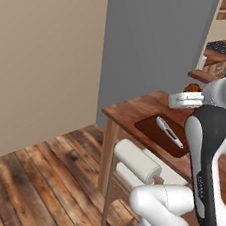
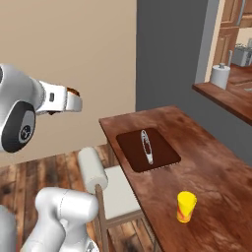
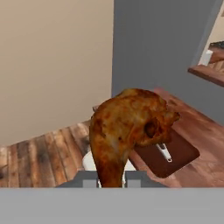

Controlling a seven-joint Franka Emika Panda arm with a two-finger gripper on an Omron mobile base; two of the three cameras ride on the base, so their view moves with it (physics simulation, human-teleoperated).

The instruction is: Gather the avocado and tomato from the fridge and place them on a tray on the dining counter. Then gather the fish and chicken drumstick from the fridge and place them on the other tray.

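A browned chicken drumstick (image 3: 127,131) stands upright in my gripper (image 3: 111,180), whose jaws are shut on its thin end. In the right base view the hand hovers left of the dining counter (image 2: 209,162), above the stool, with the drumstick (image 2: 73,91) at its tip. A dark brown tray (image 2: 162,152) lies on the counter's far end with a slim silver fish (image 2: 146,146) on it. The tray (image 1: 153,126), the fish (image 1: 169,131) and the drumstick (image 1: 193,88) above them also show in the left base view. The fridge, avocado, tomato and other tray are out of view.
A white-cushioned stool (image 2: 93,170) stands against the counter under my hand. A yellow cup (image 2: 186,206) sits on the counter nearer the base. A grey wall (image 1: 155,40) rises behind the counter. A paper towel roll (image 2: 221,75) stands on the far worktop.
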